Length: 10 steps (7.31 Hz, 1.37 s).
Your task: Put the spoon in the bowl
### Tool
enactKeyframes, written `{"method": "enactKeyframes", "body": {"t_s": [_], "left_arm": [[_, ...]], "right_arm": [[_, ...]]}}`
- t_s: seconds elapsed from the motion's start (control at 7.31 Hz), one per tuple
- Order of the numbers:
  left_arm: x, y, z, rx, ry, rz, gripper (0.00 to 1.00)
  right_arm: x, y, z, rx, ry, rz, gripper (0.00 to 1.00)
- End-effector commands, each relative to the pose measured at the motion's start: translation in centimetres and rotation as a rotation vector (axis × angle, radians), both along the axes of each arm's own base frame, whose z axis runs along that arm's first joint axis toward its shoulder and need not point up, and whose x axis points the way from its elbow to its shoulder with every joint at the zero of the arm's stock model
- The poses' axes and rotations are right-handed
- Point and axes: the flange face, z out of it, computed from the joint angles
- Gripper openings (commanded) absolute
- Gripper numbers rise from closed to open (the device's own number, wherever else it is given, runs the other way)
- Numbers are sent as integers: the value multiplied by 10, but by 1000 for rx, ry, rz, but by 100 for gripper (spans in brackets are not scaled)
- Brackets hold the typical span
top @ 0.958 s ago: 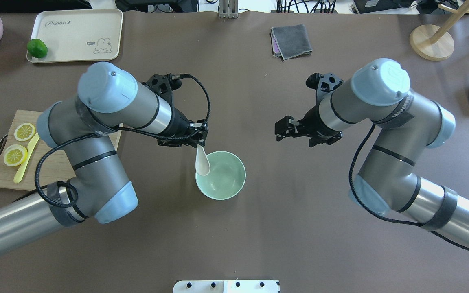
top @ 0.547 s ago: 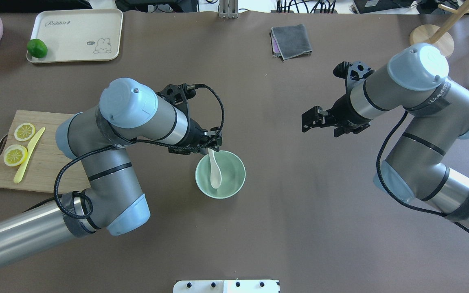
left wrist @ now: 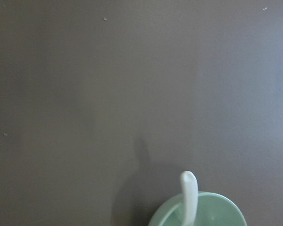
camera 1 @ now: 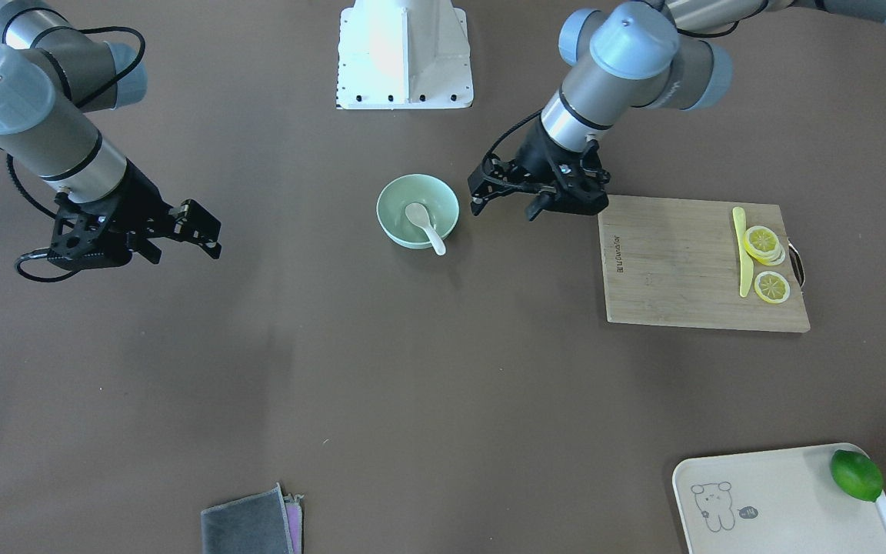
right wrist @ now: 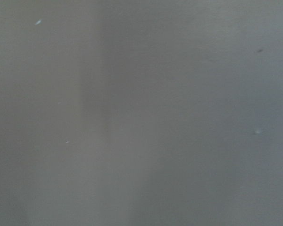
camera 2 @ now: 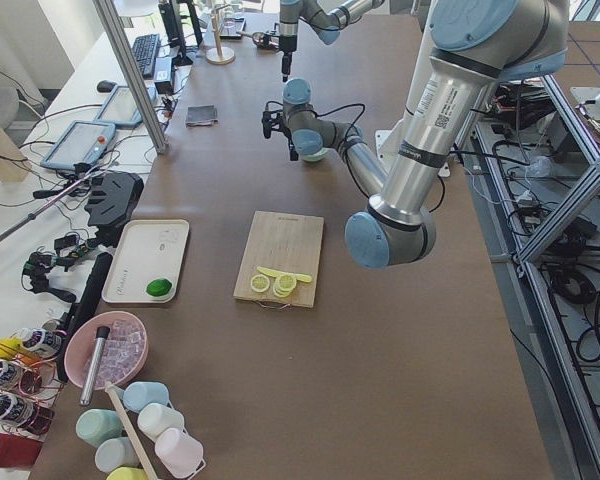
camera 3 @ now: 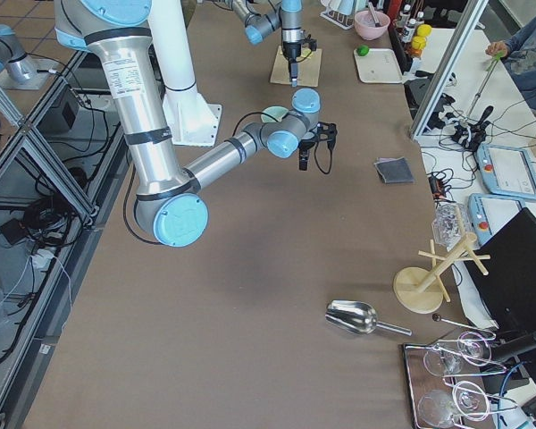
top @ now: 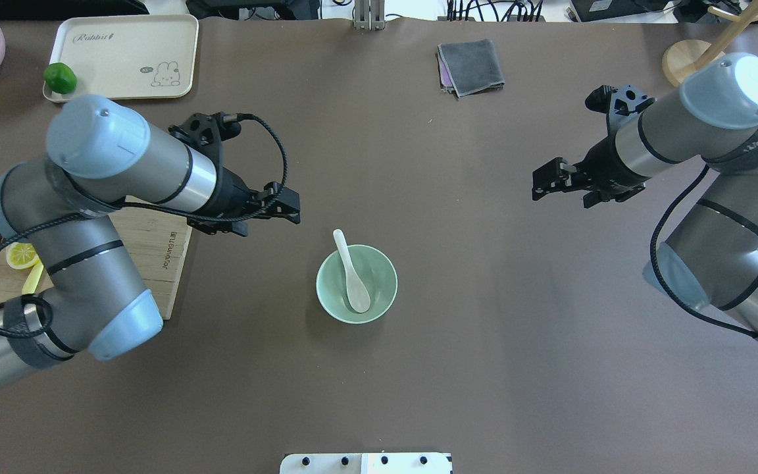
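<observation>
The white spoon (top: 353, 276) lies in the mint-green bowl (top: 385, 280) at the table's middle, scoop down inside, handle leaning over the far rim. Both also show in the front view, the spoon (camera 1: 425, 223) in the bowl (camera 1: 397, 208), and at the bottom of the left wrist view, the spoon (left wrist: 188, 197) and the bowl (left wrist: 221, 214). My left gripper (top: 295, 208) is open and empty, up and to the left of the bowl, apart from it; it shows too in the front view (camera 1: 474, 195). My right gripper (top: 537, 185) is open and empty far to the right (camera 1: 214, 233).
A wooden cutting board (camera 1: 689, 261) with lemon slices (camera 1: 762, 242) and a yellow knife (camera 1: 741, 250) lies under my left arm. A cream tray (top: 122, 56) with a lime (top: 60, 78) sits back left, a grey cloth (top: 471, 66) back centre, a wooden stand (top: 695, 66) back right.
My left gripper has let go of the spoon, which now rests in the bowl. The left arm has drawn back to the left. The right arm has moved further right.
</observation>
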Motion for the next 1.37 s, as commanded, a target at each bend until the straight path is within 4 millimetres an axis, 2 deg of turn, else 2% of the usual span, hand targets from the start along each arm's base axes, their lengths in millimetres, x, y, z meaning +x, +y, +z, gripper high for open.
{"method": "enactKeyframes", "body": {"t_s": [0.0,0.14,0.27,0.41,0.55,0.68,0.82,0.96,1.09,1.23], "left_arm": [[-109,-27,92,119,-88,66,98],[-173,-28,158,201,-156,122,98],[-226,-20,211,279,-216,172,98],[-263,-18,247,313,-256,189,98],[-290,-20,277,327,-289,200,98],[-327,-25,293,295,-321,210,98],[-384,-26,313,296,-367,254,98],[-416,-25,325,310,-389,305,98],[-431,-16,334,301,-394,291,98],[-430,-3,348,263,-384,294,98]], "right_arm": [[91,-7,82,67,91,-33,100],[147,-12,123,102,132,-62,100],[195,-17,152,120,151,-109,100],[234,-16,176,133,189,-150,100],[269,-18,196,146,213,-179,100],[299,-19,228,160,230,-215,100],[320,-19,252,171,238,-233,100],[331,-18,257,163,240,-222,100],[336,-18,260,157,241,-214,100],[340,-17,261,153,241,-205,100]]}}
